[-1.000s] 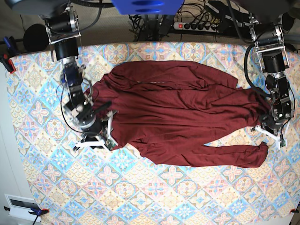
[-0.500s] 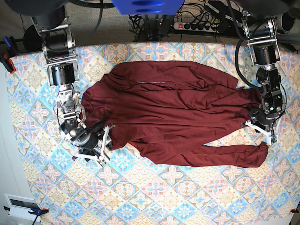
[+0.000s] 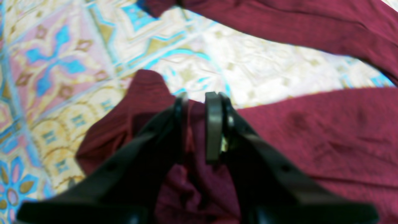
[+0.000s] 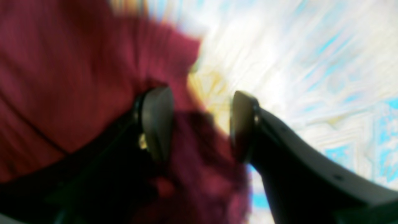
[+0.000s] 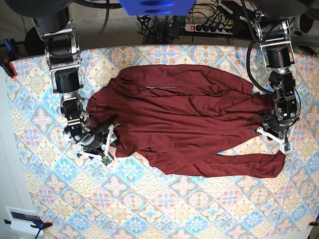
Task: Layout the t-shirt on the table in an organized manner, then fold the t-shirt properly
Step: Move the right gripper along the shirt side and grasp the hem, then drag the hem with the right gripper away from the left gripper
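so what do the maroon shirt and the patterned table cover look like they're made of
The t-shirt looks like a soft matte knit, probably cotton jersey: fine ribbed texture shows in the left wrist view, and it lies in limp folds. The table is covered with what seems a thin printed fabric, slightly glossy; faint wrinkles show. Neither fibre can be confirmed by look alone.

A white power strip with several plugs in it lies on the floor behind the far edge, amid a tangle of black cables. A blue housing juts in at top centre. At the lower left sits a white box with a dark slot; small black clamps grip the left border
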Controlling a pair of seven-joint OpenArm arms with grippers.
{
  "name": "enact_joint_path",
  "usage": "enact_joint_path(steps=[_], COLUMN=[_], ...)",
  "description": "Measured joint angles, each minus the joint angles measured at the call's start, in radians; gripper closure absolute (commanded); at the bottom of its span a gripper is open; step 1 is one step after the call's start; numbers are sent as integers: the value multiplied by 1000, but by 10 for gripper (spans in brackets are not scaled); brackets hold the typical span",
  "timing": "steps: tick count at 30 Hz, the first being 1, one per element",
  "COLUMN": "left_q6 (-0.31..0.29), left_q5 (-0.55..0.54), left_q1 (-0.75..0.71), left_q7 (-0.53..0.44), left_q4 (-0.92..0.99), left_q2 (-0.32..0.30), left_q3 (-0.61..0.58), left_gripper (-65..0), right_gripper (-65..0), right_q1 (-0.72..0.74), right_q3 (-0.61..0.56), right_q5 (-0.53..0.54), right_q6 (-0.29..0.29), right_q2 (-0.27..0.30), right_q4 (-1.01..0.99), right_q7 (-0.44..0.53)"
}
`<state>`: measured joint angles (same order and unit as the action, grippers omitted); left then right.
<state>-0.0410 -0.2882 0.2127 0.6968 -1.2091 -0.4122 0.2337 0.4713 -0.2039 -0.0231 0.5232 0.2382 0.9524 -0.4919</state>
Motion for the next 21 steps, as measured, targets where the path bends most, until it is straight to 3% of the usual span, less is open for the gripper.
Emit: enact_joint_path(steps=[9, 15, 21], left_q6=[3, 3, 3], left_q5=[0, 1, 1], left_q1=[-12, -21, -22], left_q7=[-1, -1, -1], left_q4=[0, 0, 0], left_q2=[0, -1, 16], left_q3=[0, 0, 3], left_gripper=[-103, -103, -103], right_gripper=[-298, -296, -297], right_q1=[19, 19, 27], right_q3=[-23, -82, -81], right_q5=[-18, 124, 132], right_q6=[5, 15, 6], right_q2=[-2, -9, -5], right_q4=[-17, 72, 130], right_q7=[-6, -10, -9])
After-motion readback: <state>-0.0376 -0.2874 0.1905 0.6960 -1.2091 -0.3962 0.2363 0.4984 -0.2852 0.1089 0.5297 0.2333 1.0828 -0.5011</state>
